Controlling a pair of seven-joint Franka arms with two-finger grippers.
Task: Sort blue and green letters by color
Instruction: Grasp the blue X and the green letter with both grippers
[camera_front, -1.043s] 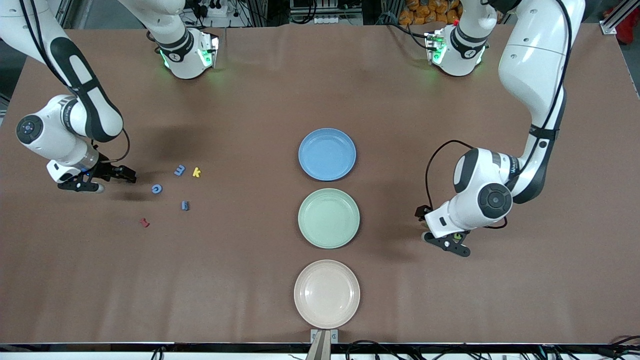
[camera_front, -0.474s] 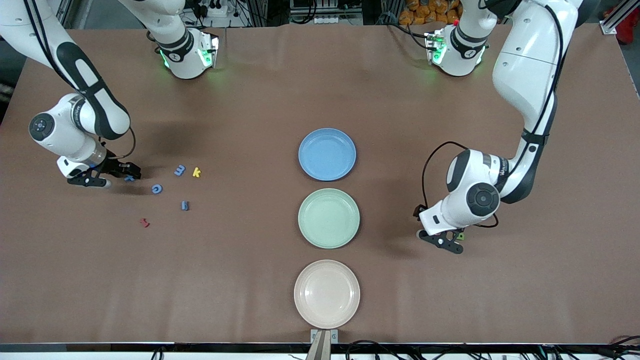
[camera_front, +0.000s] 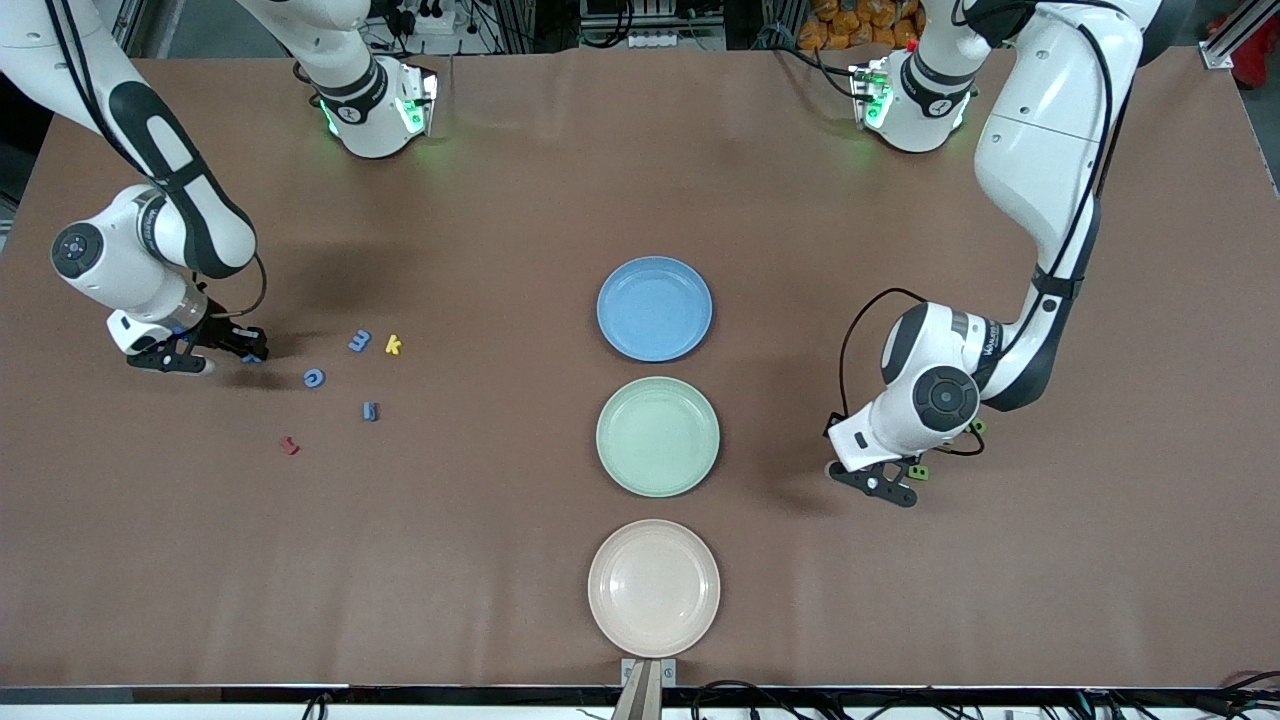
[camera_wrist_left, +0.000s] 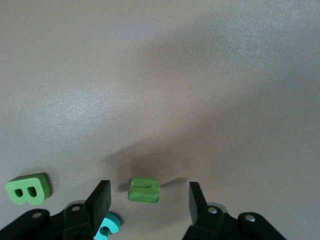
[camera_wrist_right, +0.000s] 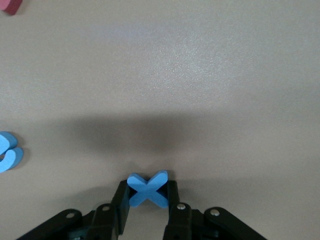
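At the right arm's end of the table, the right gripper (camera_front: 228, 348) is down at the cloth with its fingers pressed against both sides of a blue X (camera_wrist_right: 148, 189) — a grip that looks complete, though the piece seems not yet lifted. Just beside it toward the plates lie the loose pieces: a blue C-shaped letter (camera_front: 314, 377), a blue E (camera_front: 360, 340), the yellow k (camera_front: 393, 345), another small blue letter (camera_front: 370, 410) nearer the front camera, and a dark red letter (camera_front: 289, 444) nearer still. In the middle of the table stand three plates in a row, the blue plate (camera_front: 654, 308) farthest from the camera, the green plate (camera_front: 657, 436) next and the cream plate (camera_front: 653, 588) nearest; all three show bare bottoms, so nothing has been sorted yet. Toward the left arm's end, the left gripper (camera_wrist_left: 148, 200) hangs low over the cloth with its fingers spread wide on either side of a small green letter (camera_wrist_left: 144, 190), touching neither side as far as can be seen. A green B (camera_wrist_left: 29, 189) lies beside it, and a teal piece (camera_wrist_left: 107, 226) peeks out under one finger. By my reading the job is at its very start — one blue letter grasped, one green letter about to be, and every piece still to reach a plate.
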